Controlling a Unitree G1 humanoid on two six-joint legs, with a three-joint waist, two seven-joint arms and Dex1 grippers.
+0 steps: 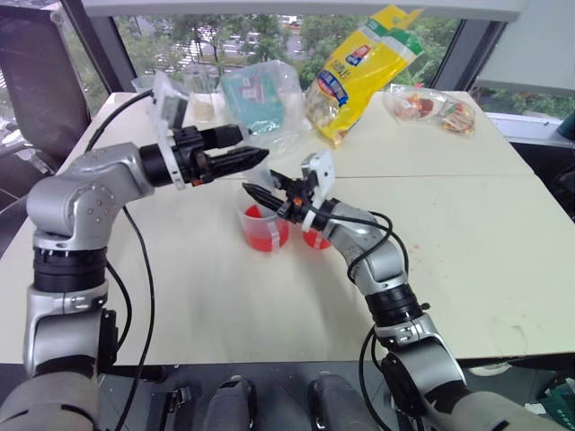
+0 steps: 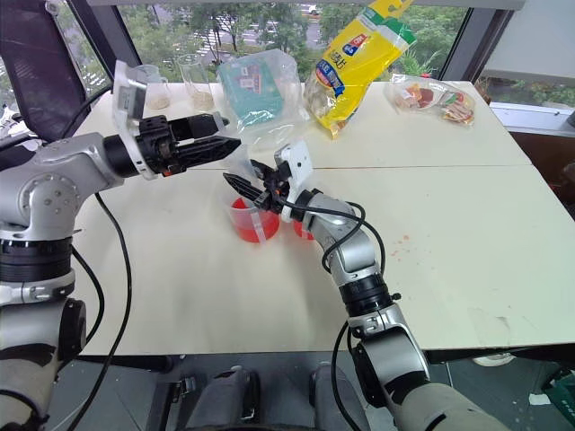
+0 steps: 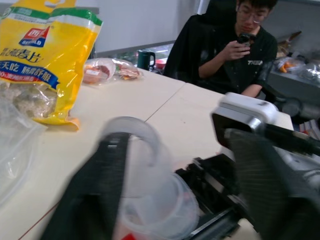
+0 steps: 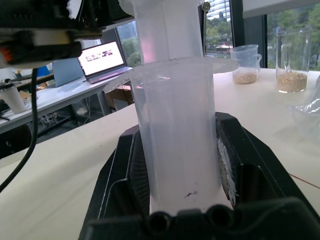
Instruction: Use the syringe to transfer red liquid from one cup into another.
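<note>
The large clear plastic syringe [image 4: 177,125] stands upright over the wider clear plastic cup of red liquid [image 1: 264,226], pinched by the right gripper [image 4: 177,165]. The left gripper [image 1: 235,150], fingers spread, is around its white plunger [image 3: 135,150].

My two head views look forward and down over the table [image 1: 467,233] from above both arms; they share almost the whole scene, one slightly offset sideways. My left wrist view sits very close to the syringe [image 3: 142,165], facing across the table toward a seated person [image 3: 235,47]. My right wrist view presses close against the same syringe, facing two beakers [image 4: 292,67].
</note>
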